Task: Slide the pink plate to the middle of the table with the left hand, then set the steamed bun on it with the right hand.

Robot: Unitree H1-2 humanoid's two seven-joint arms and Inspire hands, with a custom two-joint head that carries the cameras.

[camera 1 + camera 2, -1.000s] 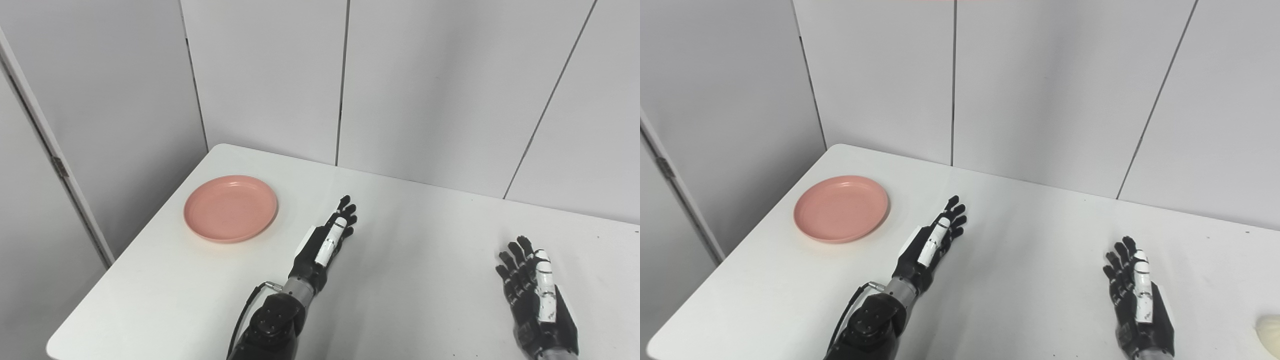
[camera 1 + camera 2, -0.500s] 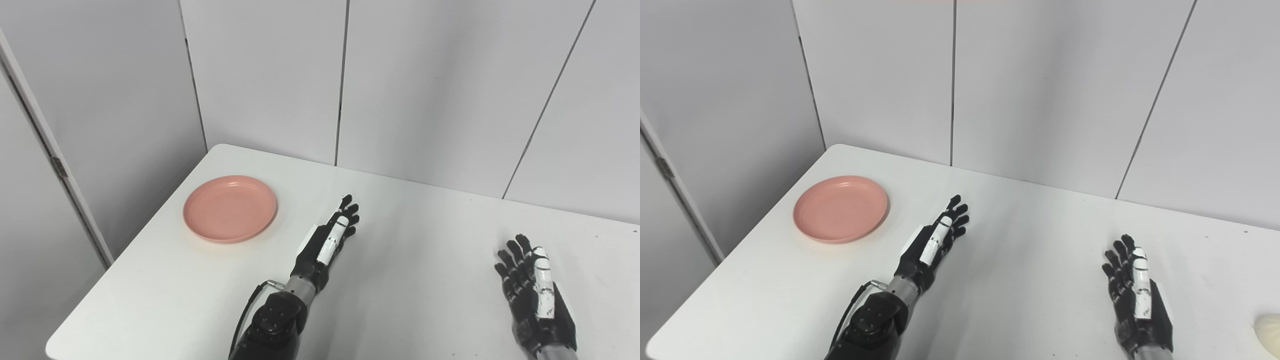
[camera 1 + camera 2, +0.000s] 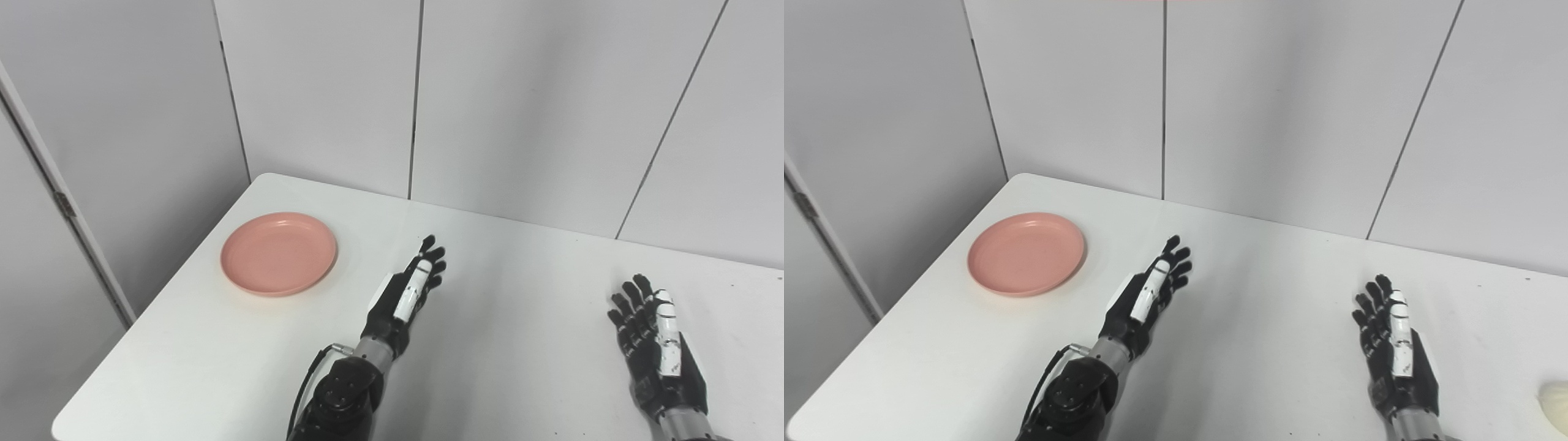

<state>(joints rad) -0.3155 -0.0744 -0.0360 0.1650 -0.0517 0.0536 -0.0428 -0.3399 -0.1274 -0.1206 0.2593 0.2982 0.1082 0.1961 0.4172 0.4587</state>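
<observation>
A white surface [image 3: 502, 288] with rounded corners stands against grey wall panels [image 3: 520, 104]. The pink plate [image 3: 278, 253] lies flat near the far left corner of the surface, empty, with nothing touching it. The left hand [image 3: 405, 296] is held above the surface near the middle, to the right of the plate and clearly apart from it; it is turned edge-on, its fingers [image 3: 433, 260] stretched out straight and pointing away toward the wall, close together, and they hold nothing. Its black forearm [image 3: 343, 392] rises from the bottom edge, with a thin cable looped beside the wrist. The right hand [image 3: 656, 346] is low on the right side of the surface, well apart from the left hand, its thumb side toward the camera; its fingers [image 3: 631, 300] are extended and slightly spread, pointing away, and they too hold nothing. The steamed bun [image 3: 1554, 399] shows only in the right eye view, as a pale rounded shape cut by the picture's right edge, resting on the surface to the right of the right hand and not touching it. Plate and bun lie at opposite sides of the surface, with both hands between them.
</observation>
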